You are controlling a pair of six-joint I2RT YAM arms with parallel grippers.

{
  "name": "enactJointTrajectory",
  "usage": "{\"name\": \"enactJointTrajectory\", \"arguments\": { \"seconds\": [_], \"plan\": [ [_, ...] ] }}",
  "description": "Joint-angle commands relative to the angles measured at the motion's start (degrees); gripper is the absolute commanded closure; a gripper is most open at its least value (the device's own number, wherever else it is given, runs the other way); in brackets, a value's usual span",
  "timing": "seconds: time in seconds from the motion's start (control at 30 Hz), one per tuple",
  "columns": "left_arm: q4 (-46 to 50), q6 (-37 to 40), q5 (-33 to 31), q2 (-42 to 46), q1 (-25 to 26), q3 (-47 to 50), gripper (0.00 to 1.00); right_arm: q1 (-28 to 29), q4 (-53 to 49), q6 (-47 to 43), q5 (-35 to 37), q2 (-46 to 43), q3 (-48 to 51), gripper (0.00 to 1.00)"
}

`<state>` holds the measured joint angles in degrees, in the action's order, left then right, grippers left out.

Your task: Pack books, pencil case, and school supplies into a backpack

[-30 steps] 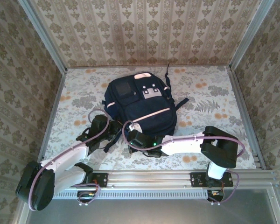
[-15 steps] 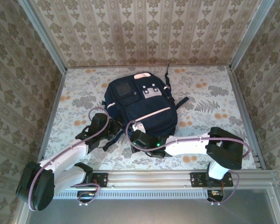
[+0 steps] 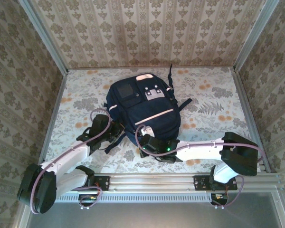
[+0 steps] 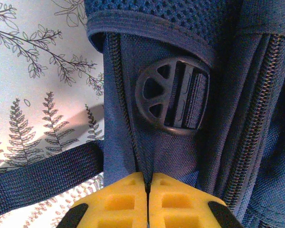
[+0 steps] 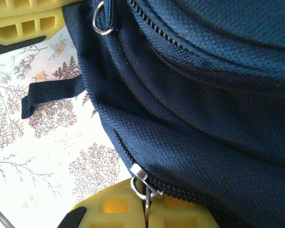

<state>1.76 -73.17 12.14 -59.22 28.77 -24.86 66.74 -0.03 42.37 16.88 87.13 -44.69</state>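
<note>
The navy backpack lies flat in the middle of the table, with pale stripes and grey patches on top. My left gripper is at its near left corner, and in the left wrist view this gripper is shut on a fold of backpack fabric beside a zipper. My right gripper is at the near edge. In the right wrist view it is shut on the metal zipper pull of the backpack. The books and school supplies are out of view.
A round plastic buckle sits just ahead of my left fingers. A loose dark strap lies on the floral tablecloth. A metal D-ring hangs near my left gripper's yellow finger. Wallpapered walls enclose the table.
My right gripper has slid to the right along the backpack's near edge with the zipper pull in it. The left gripper has held its place.
</note>
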Motion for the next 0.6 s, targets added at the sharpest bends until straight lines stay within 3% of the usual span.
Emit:
{"name": "enactJointTrajectory", "arguments": {
  "seconds": [0.0,0.27,0.57],
  "plan": [
    [3.75,3.1,-7.8,1.95,-2.23,-2.76,0.95,-0.4,-7.92,-0.55,3.79,-3.64,2.25,1.0],
    [7.82,5.8,-8.06,5.16,-6.21,-3.35,0.96,-1.38,-11.75,-1.5,0.98,-11.36,7.16,1.0],
    [8.3,6.93,-7.64,4.83,-6.97,-4.04,0.96,-6.38,-15.27,-3.34,-7.82,-14.77,10.43,1.0]
  ]
}}
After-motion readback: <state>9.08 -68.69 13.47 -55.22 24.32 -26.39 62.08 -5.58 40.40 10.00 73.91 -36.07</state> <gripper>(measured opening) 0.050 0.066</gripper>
